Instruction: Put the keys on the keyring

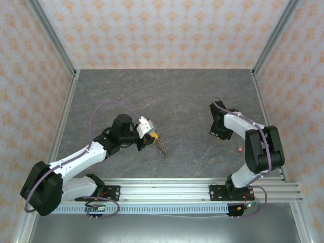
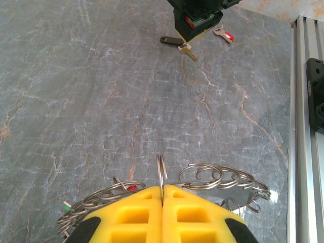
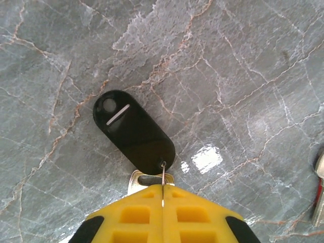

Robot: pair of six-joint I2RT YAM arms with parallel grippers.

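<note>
Now, the left tool (image 2: 162,195) is pinched shut on one upright loop of the keyring (image 2: 161,169), its other coils hanging either side. The right tool (image 3: 163,195) is clamped on a black key fob (image 3: 132,130) by its thin wire ring, a red-headed key (image 2: 224,34) nearby.

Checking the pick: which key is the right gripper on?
The key with the black tag: its head sits at the tips of the right gripper; the red-headed key lies apart, untouched.
</note>
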